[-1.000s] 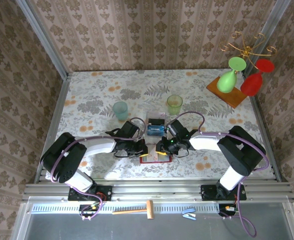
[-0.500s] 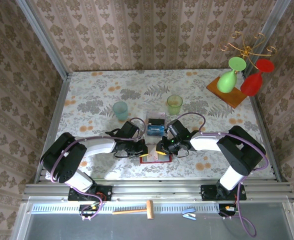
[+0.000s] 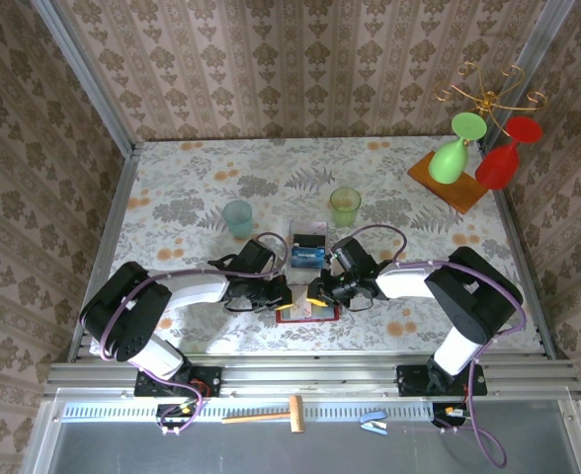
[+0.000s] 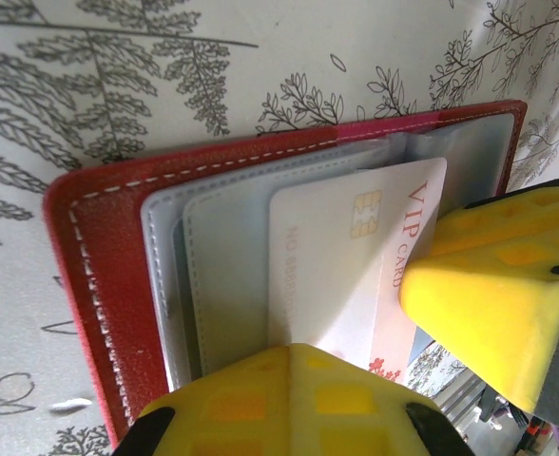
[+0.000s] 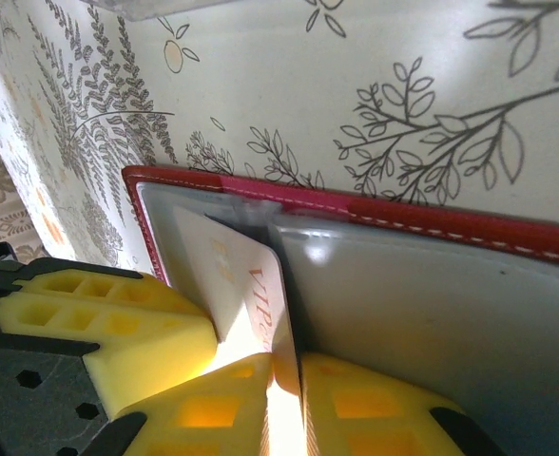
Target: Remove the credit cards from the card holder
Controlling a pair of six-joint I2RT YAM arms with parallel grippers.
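Observation:
The red card holder [image 3: 311,315] lies open on the table between my two grippers, its grey pocket panels facing up [image 4: 89,256] [image 5: 403,223]. A white-pink credit card [image 4: 337,256] marked VIP sticks partway out of a pocket. My right gripper [image 5: 287,366] [image 3: 319,293] is closing on that card's edge [image 5: 227,271]. My left gripper [image 4: 294,351] [image 3: 284,294] is shut, with its yellow fingertips pinching the card. A bright blue card [image 3: 306,258] lies in the clear box just behind the wallet.
The clear plastic box [image 3: 308,241] stands right behind the wallet. A teal cup [image 3: 238,217] and a green cup [image 3: 345,205] stand farther back. A wooden board [image 3: 456,186] with green and red glasses is at the back right. The table's near edge is close.
The right gripper has turned slightly over the wallet. The left arm and the card holder have stayed in place.

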